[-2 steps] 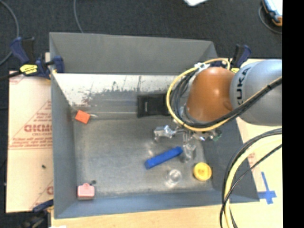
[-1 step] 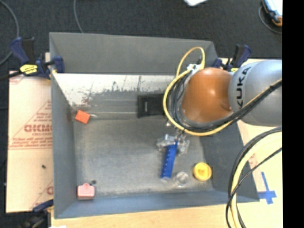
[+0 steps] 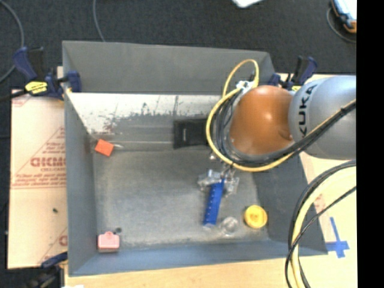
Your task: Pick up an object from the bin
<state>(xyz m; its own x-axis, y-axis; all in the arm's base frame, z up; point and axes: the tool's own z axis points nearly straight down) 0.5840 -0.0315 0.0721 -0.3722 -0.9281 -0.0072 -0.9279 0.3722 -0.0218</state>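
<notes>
Spotted gripper (image 3: 219, 179) low over upper end of blue bar (image 3: 211, 209), beneath orange wrist cover (image 3: 258, 122) (part of arm). Could not tell whether spread or pressed together. Found blue bar lying slightly tilted on floor of bin (image 3: 150, 185). Noted yellow round piece (image 3: 255, 216) just right of bar's lower end, clear piece (image 3: 229, 224) between them. Logged black block (image 3: 189, 133) above bar, orange cube (image 3: 104, 148) and pink block (image 3: 108, 241) well left of it.

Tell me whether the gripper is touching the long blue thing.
Cannot tell. The camera view shows the gripper over the upper end of the long blue thing, but from above neither contact nor a gap is plain.
</notes>
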